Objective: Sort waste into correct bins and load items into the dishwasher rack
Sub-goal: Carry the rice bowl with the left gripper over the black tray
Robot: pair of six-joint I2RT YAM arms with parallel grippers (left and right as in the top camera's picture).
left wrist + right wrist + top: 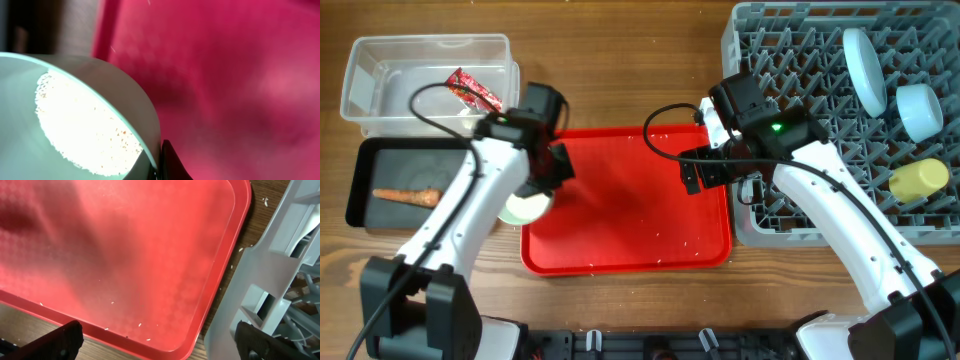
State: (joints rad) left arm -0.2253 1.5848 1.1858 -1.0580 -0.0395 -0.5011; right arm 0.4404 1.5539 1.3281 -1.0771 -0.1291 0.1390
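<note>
My left gripper (159, 161) is shut on the rim of a pale blue bowl (125, 95) that holds white rice (85, 125). In the overhead view this bowl (525, 208) hangs at the left edge of the red tray, under the left gripper (550, 168). My right gripper (708, 175) stands open and empty over the tray's right edge, beside the grey dishwasher rack (790, 60). The rack holds a plate (865, 68), a second bowl (920, 110) and a yellow cup (918, 178). A red wrapper (473, 90) lies in the clear tub (380, 80). A carrot (408, 196) lies in the black tray (365, 160).
The red tray (630, 220) sits at mid-table with a few stray rice grains (140, 325) on it. In the right wrist view the rack's corner (270, 280) stands close on the right, and the right gripper (160, 345) spans the tray's near rim.
</note>
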